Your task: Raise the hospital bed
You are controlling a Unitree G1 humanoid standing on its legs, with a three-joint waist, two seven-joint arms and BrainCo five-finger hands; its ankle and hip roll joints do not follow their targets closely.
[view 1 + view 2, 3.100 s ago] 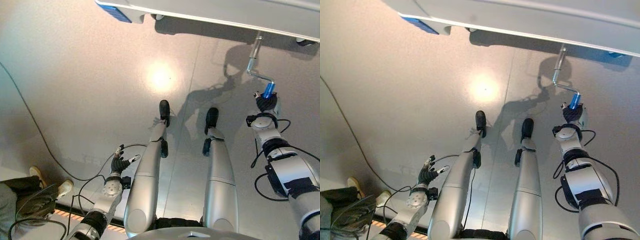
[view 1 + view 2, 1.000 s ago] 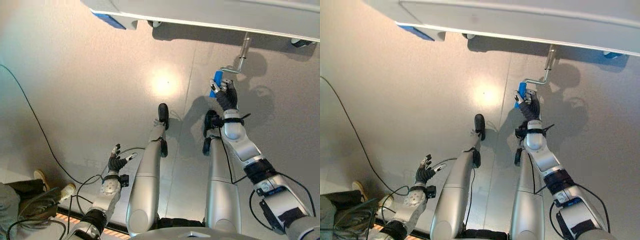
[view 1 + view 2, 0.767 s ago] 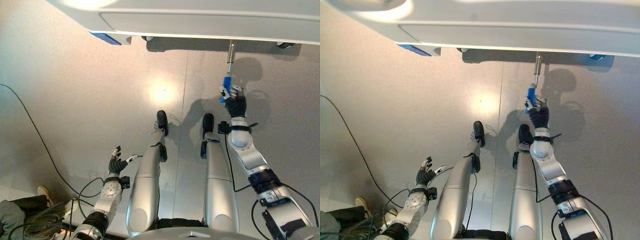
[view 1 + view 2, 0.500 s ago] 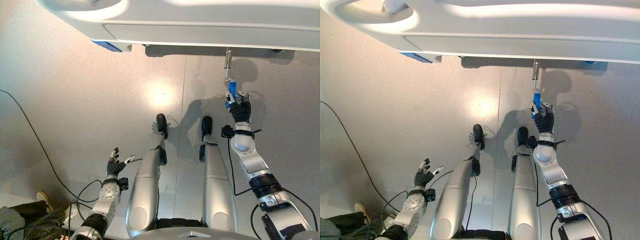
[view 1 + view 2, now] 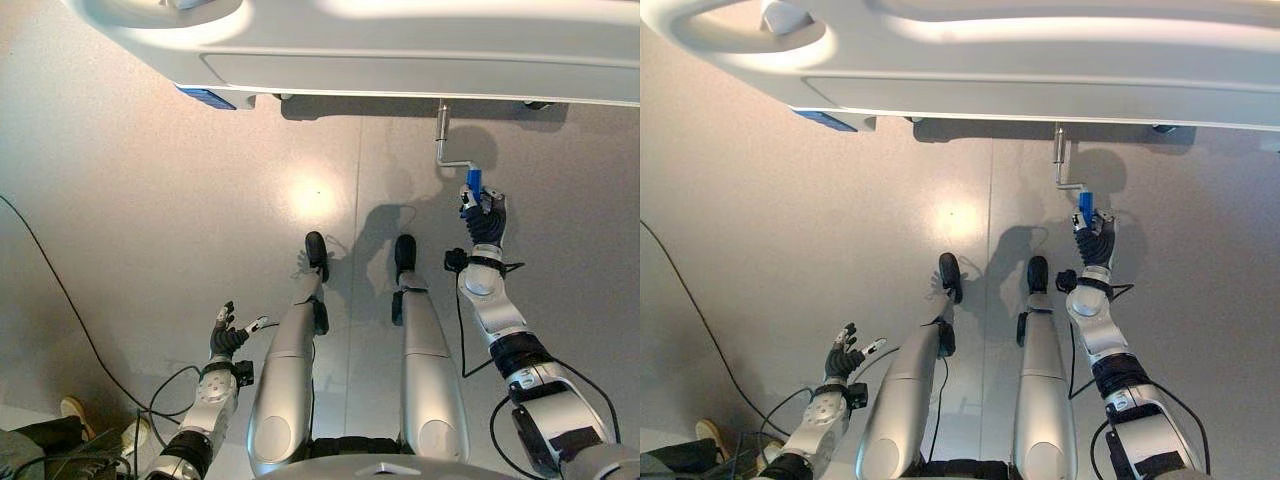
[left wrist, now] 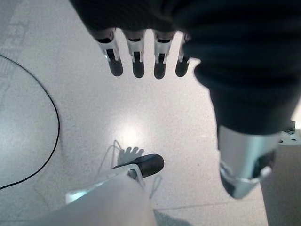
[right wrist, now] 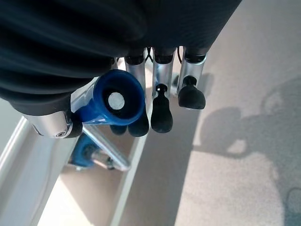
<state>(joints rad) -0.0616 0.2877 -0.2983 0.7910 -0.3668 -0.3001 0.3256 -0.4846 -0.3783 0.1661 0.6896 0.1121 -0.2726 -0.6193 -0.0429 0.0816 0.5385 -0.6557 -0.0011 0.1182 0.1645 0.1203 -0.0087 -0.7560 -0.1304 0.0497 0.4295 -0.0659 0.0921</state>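
Left eye view: the hospital bed (image 5: 400, 50) runs across 12 o'clock as a pale grey frame edge; its crank (image 5: 452, 150) hangs from the underside at about 1 o'clock, a steel rod bent sideways to a blue grip (image 5: 474, 183).
Left eye view, right side: the right robot hand (image 5: 484, 218) reaches up to that grip with its fingers wrapped about it.
Left eye view, left side: the left robot hand (image 5: 228, 336) hangs at 7 o'clock above the floor (image 5: 150, 220), away from the bed.
Right eye view: same layout; cranking looks under way, but how high the bed has risen cannot be judged from here.
Left wrist view: the fingers hang straight and released, holding nothing, above bare floor.
Right wrist view: the blue grip, seen end-on with a pale cap, sits clamped between thumb and curled fingers.
Left to do: let go of the grip and draw the right hand back, by this reading.
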